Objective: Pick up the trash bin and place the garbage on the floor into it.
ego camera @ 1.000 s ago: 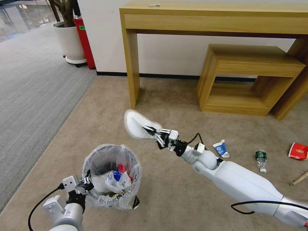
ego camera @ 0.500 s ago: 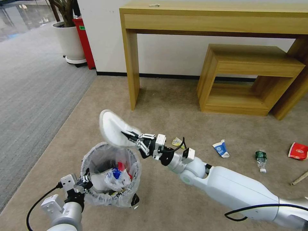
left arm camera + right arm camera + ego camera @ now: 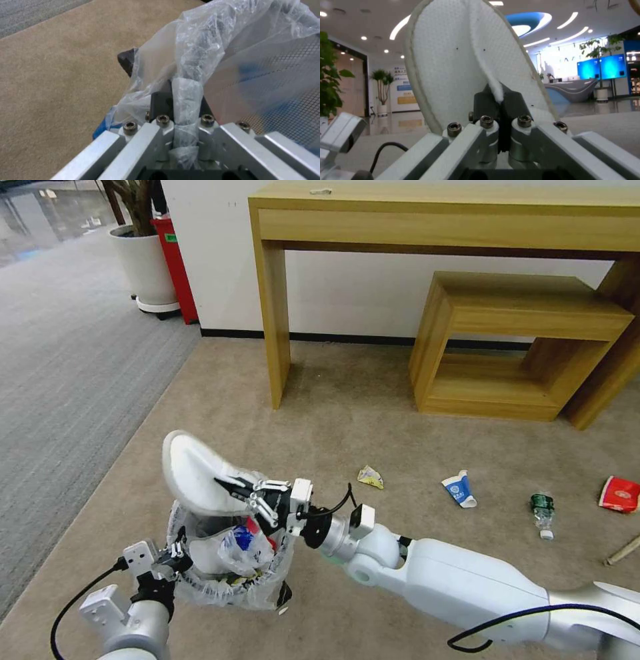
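Right end effector clamped on white slipper, held directly above trash bin. Left end effector pinching trash bin's rim and liner at its left side. Blue-white carton, green-label bottle, red wrapper on floor, well right of trash bin.

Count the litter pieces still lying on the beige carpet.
5, all to the robot's right of the trash bin: yellowish wrapper, blue-white carton, green-label bottle, red wrapper, wooden stick at the edge. The right arm may hide more.
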You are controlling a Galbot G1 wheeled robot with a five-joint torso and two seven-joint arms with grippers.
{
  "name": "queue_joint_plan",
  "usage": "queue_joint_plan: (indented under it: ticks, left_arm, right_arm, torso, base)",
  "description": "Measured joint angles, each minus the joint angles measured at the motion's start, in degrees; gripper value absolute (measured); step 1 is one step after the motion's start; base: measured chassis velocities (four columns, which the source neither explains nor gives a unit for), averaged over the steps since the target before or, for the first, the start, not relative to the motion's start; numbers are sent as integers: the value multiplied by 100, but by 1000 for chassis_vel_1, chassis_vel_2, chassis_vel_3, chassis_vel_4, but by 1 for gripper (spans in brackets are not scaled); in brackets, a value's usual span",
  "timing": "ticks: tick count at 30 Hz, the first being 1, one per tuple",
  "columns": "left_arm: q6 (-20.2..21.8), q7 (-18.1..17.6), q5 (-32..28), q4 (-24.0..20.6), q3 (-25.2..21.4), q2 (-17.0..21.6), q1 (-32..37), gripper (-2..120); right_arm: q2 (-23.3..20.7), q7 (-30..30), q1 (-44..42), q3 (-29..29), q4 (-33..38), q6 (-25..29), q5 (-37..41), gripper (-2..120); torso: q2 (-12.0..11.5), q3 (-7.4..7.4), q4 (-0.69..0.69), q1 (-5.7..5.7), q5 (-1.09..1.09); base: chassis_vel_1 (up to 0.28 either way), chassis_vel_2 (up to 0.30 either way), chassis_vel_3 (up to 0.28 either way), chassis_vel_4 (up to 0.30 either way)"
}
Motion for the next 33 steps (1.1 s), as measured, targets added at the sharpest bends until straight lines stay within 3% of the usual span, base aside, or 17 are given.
queue_joint_plan:
  ticks: [26,33]
  left_arm:
    - [-20,36,57,-193,-26,-93,133,0]
    - [-30,38,54,-206,-41,-110,133,0]
  right_arm:
    - [531,-136,-34,-302,-814,185,-181,0]
    - [468,-160,-73,-254,-940,212,-284,21]
  torso:
    - [0,0,0,0,0]
    - [0,0,0,0,0]
  base:
    - [0,0,0,0]
    - [0,0,0,0]
